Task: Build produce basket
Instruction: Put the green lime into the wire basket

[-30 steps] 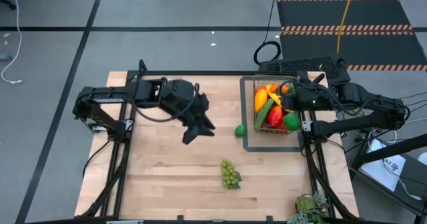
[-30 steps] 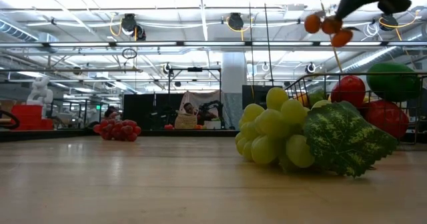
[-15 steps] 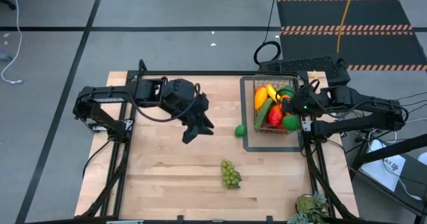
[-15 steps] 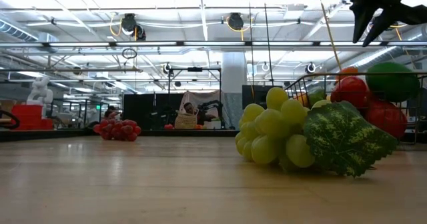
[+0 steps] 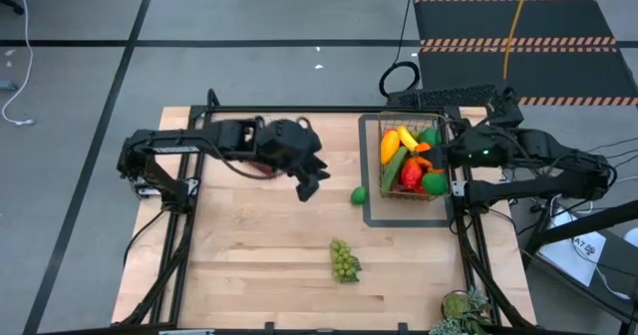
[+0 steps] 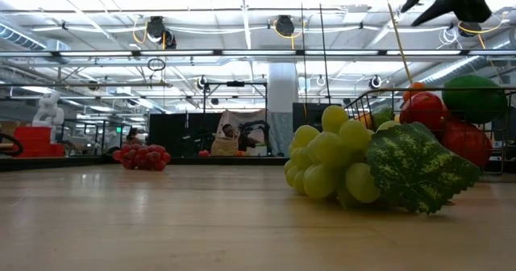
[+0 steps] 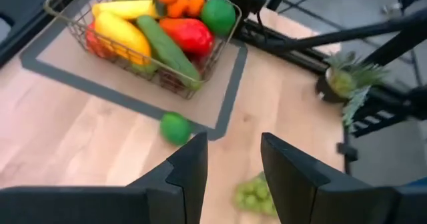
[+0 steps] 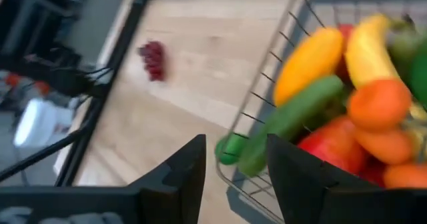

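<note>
Left gripper point(image 5: 312, 182) above the pale plank table point(image 5: 249, 265), dark fingers spread, empty. Round smooth lime point(image 5: 358, 195) just beside it on the wood, at the flat grey tray frame point(image 5: 371, 210). Knobbly green grapes point(image 5: 344, 260) lie well apart, nearer the front edge.

Right gripper point(image 5: 436, 156) over the wire-mesh basket point(image 7: 73, 25), fingers parted, empty. Below it: banana point(image 8: 363, 47), cucumber point(image 8: 293, 117), oranges point(image 8: 379, 104). Grey floor, striped mat behind.

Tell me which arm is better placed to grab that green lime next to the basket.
Left. The left gripper hangs open just beside the lime, which shows straight ahead in its wrist view. The right gripper, also open, sits over the basket on its far side.
</note>
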Robot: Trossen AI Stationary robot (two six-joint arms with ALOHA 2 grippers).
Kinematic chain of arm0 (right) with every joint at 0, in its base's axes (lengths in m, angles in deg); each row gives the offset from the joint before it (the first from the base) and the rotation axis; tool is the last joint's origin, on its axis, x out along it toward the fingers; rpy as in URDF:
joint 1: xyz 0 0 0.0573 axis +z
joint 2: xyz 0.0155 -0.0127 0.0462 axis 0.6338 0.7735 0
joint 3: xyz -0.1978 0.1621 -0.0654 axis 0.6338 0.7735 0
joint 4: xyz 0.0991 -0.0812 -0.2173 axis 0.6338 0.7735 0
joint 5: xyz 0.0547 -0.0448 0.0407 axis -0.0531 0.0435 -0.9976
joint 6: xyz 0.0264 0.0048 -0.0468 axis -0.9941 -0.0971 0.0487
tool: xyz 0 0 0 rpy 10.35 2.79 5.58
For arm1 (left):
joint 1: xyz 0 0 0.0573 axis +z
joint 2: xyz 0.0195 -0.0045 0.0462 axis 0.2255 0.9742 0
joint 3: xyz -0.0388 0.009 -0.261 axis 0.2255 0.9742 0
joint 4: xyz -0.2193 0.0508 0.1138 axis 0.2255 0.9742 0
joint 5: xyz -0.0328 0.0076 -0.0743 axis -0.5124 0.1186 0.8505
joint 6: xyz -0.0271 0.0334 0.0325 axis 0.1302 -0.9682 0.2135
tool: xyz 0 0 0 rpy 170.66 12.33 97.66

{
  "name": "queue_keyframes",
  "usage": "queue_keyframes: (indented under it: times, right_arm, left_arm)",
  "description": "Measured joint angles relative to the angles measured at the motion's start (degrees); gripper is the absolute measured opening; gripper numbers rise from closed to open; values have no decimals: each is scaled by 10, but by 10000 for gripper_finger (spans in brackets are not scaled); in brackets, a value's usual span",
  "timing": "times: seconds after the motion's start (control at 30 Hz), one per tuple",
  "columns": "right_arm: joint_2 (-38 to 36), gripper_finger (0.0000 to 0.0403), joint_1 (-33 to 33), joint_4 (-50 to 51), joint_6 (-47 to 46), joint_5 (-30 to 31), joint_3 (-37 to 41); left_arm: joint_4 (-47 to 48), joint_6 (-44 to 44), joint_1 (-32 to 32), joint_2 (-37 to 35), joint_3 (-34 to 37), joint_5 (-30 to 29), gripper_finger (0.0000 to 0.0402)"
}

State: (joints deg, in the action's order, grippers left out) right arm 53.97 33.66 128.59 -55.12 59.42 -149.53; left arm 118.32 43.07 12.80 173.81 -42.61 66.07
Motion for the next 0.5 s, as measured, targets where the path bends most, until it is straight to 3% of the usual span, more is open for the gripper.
queue_keyframes:
  times: [0.27, 0.5]
  right_arm:
    - [-47, 143, 0, -12, 112, -28, 0]
    - [-62, 142, 0, -43, 147, -57, 0]
  left_arm:
    - [-77, -94, -14, 88, 0, -50, 160]
    - [-148, -107, -14, 178, 0, -80, 283]
